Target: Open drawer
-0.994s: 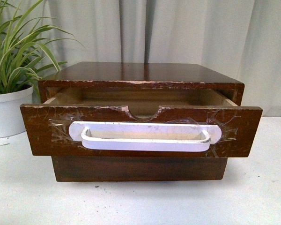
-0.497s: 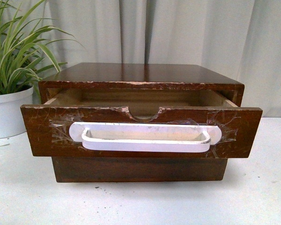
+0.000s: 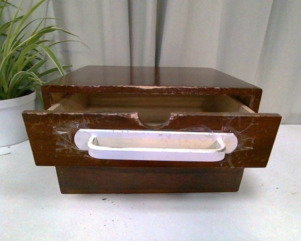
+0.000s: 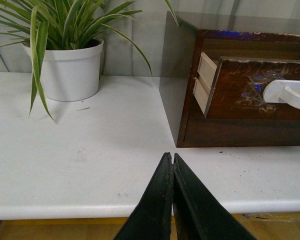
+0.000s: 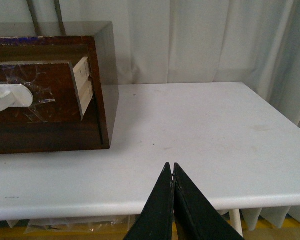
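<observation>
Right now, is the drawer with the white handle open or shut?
Open. The drawer stands out from the cabinet, its front well ahead of the frame, showing pale inner walls behind the notch. How far it can still slide, cannot tell.

Front cam faces drawer (image 3: 150,140) head-on, close. Wrist cams sit low off table edge (image 4: 65,200), one per cabinet side; all share drawer.

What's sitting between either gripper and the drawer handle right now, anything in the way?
Nothing visible. Bare table lies between the shut left gripper and the drawer, and between the shut right gripper and it. The potted plant stands off to the left, clear of the handle.
</observation>
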Controlling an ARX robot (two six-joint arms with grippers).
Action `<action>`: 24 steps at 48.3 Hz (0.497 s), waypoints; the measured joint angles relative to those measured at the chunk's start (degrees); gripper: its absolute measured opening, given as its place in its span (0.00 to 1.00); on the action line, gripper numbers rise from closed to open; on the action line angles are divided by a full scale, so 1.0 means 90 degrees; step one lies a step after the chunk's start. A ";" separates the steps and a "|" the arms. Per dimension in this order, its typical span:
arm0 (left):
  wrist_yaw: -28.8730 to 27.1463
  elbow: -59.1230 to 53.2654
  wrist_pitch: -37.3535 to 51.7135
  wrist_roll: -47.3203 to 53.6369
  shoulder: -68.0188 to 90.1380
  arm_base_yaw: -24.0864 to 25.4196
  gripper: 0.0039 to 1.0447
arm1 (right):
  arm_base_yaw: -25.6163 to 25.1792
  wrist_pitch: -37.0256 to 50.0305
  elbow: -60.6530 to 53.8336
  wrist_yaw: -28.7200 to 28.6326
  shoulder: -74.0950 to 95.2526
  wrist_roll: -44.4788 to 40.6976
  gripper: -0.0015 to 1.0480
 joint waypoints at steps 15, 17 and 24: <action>0.0000 0.0000 0.0000 0.0000 -0.0002 0.0000 0.04 | 0.0000 0.0000 -0.0002 0.0002 -0.0007 -0.0002 0.01; 0.0000 0.0000 0.0000 0.0000 -0.0002 0.0000 0.04 | 0.0000 0.0000 -0.0002 0.0002 -0.0007 -0.0002 0.01; 0.0000 0.0000 0.0000 -0.0002 -0.0002 0.0000 0.20 | 0.0000 0.0000 -0.0002 0.0002 -0.0007 -0.0010 0.16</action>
